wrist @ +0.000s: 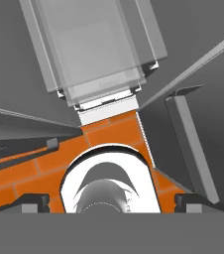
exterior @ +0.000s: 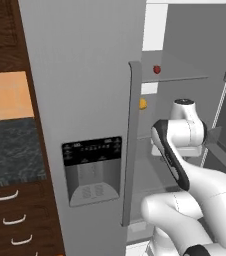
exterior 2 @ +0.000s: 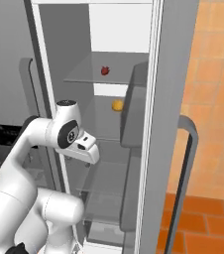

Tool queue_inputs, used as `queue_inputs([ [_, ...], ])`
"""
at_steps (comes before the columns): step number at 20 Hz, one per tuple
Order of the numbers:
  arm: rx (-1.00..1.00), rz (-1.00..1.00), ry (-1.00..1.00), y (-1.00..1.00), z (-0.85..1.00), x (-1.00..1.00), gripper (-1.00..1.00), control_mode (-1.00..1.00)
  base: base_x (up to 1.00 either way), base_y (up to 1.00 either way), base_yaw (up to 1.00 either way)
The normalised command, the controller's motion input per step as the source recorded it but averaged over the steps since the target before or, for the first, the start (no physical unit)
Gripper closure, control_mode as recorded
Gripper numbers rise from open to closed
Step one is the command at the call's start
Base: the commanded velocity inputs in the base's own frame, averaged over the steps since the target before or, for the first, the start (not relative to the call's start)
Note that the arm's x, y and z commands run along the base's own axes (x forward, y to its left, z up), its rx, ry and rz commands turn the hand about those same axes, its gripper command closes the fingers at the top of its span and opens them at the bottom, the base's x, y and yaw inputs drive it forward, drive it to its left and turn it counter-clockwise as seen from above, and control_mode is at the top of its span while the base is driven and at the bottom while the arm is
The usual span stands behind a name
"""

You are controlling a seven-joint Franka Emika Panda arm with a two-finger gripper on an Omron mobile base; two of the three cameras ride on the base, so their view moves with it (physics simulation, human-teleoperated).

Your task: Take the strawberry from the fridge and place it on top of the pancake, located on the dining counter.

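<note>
**A:** Where is the strawberry?

**B:** The strawberry (exterior 2: 104, 70) sits on a glass shelf (exterior 2: 84, 77) high inside the fridge (exterior: 85, 75), toward the back. From the left base view it (exterior: 157, 69) shows as a small dark-red berry past the edge of the closed left door.

**A:** Anything else on the shelves?

**B:** An orange-yellow fruit (exterior 2: 117, 105) lies one shelf lower, a little to the right of the berry in the right base view. In the left base view it peeks out just beside the long vertical handle (exterior: 133, 140).

**A:** And the doors?

**B:** The right door (exterior 2: 168, 124) is swung open, its bins facing the compartment. The left door, with the black dispenser panel (exterior: 92, 151), is shut.

**A:** Where is the arm?

**B:** The arm (exterior: 177, 150) is held in front of the open compartment, with its wrist at about mid height, below both fruits and well apart from the strawberry.

**A:** What about the hand?

**B:** In the hand view the hand (wrist: 111, 203) points downward past the lower shelves to the orange tiled floor (wrist: 109, 134). Its two dark fingertips (wrist: 32, 202) stand at the far sides of that view, spread as wide as they go, with nothing between them.
</note>
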Motion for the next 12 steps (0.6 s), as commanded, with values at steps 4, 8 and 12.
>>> queue_inputs([
  [4,0.00,0.00,0.00,0.00,0.00,0.00,-1.00,1.00,0.24,-0.30,0.00],
  [8,0.00,0.00,0.00,0.00,0.00,0.00,-1.00,1.00,0.31,-0.48,-0.01],
  [12,0.00,0.00,0.00,0.00,0.00,0.00,-1.00,1.00,0.41,-0.29,-0.01],
])
